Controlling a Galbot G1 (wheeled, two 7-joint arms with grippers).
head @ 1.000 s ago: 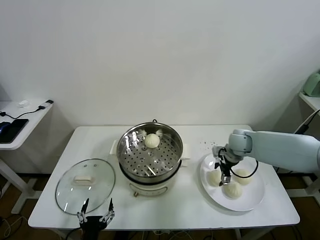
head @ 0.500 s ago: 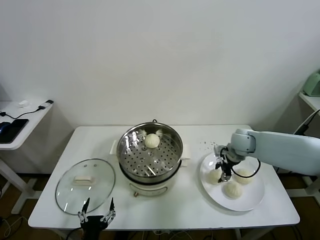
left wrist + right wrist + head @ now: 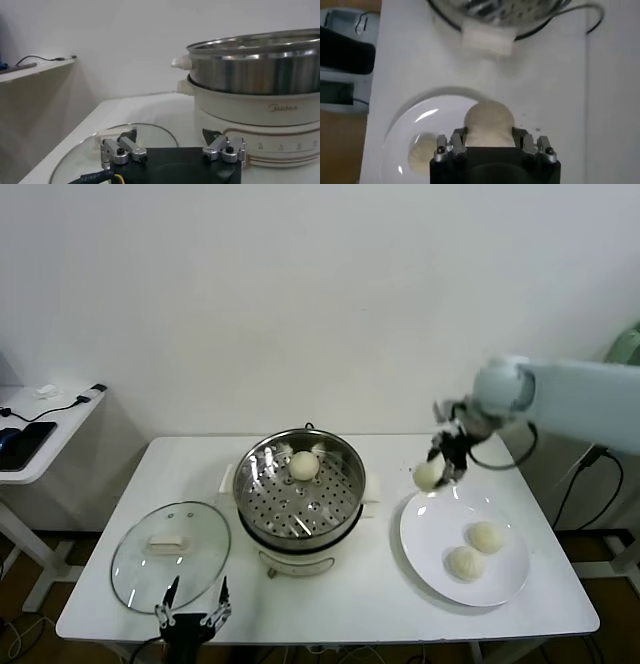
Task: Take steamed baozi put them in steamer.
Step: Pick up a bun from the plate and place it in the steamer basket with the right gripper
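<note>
"Midea" on steamer (image 3: 260, 95) base

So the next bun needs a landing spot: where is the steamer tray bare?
One baozi sits at the far side of the steamer; the perforated tray's middle and near half are bare. The right pincer holds a baozi above the plate's far rim.

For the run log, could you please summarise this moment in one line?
right end effector: holds baozi above plate | steamer: one inside | left end effector: parked
</note>
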